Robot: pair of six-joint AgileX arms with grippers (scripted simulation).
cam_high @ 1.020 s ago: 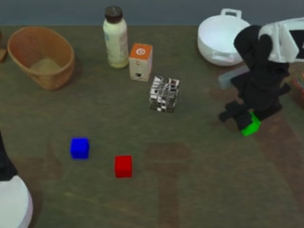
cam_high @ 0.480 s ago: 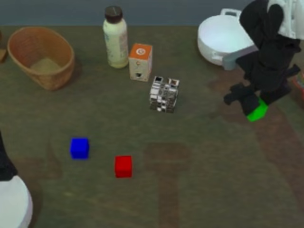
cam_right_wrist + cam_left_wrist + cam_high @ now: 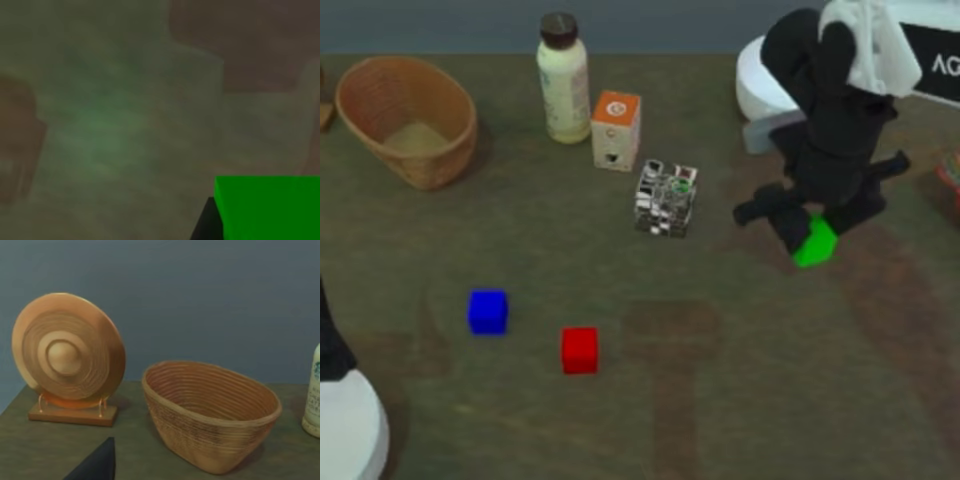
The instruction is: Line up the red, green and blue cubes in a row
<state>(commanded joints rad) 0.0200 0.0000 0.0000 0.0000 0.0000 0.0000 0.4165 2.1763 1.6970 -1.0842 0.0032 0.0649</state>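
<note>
The right pincer point(image 3: 807, 232) is clamped on the green cube point(image 3: 815, 243) and holds it off the surface point(image 3: 740, 400), over the right half and right of the mirrored puzzle cube point(image 3: 667, 198). In the right wrist view the green cube point(image 3: 267, 207) sits at the edge with bare surface well below it, which suggests it is carried rather than resting.

The blue cube point(image 3: 488, 312) and red cube point(image 3: 580, 350) lie near each other on the near left, red to the right of blue and a little nearer. They seem to set the line, so the green cube probably belongs to the right of red.

The left arm point(image 3: 335, 350) is parked at the near left edge; I cannot tell whether its pincer is apart or together.
</note>
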